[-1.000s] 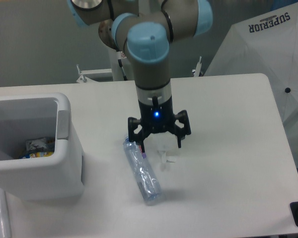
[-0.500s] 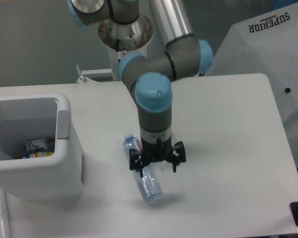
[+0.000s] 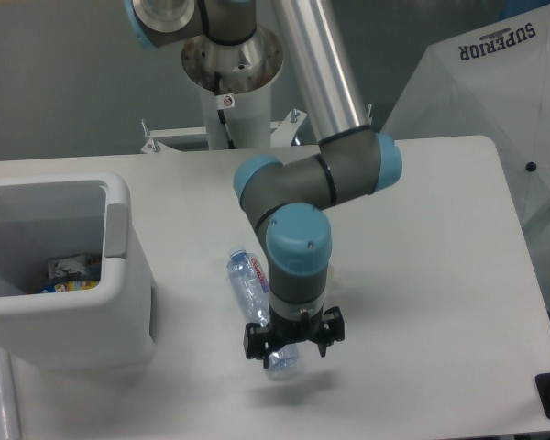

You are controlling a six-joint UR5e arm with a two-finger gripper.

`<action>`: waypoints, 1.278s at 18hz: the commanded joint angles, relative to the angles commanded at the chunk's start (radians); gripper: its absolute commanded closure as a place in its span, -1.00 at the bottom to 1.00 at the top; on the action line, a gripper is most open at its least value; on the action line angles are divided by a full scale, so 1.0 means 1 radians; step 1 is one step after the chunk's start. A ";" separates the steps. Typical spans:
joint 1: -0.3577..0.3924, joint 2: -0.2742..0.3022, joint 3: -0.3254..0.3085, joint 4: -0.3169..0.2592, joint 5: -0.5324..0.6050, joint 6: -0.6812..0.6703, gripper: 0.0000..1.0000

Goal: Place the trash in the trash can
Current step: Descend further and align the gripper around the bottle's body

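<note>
Bottle (image 3: 253, 291), clear and bluish with a pink-purple label near its cap end, lies on its side on the white table (image 3: 422, 275), slanting away from the trash can (image 3: 64, 266) toward the table's front edge. The can (a boxy pale grey-white bin with a thick rim) stands just left of the bottle, apart from it, with some colourful wrappers (image 3: 71, 272) visible inside. The gripper (image 3: 293, 341) hangs straight down over the bottle's lower end, the one farther from the can, jaws spread wide with a finger on either side of it. The tissue wad cannot be made out; the arm's wrist (image 3: 298, 266) blocks the spot beside the bottle.
</note>
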 joint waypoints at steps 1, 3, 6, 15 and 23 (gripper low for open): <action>0.000 -0.002 0.000 0.000 0.006 0.000 -1.00; -0.003 -0.003 -0.005 0.000 0.008 -0.003 -1.00; -0.014 -0.006 -0.011 0.002 0.014 0.000 -1.00; -0.026 -0.021 -0.032 0.006 0.046 0.002 -1.00; -0.029 -0.032 -0.034 0.006 0.060 0.003 -1.00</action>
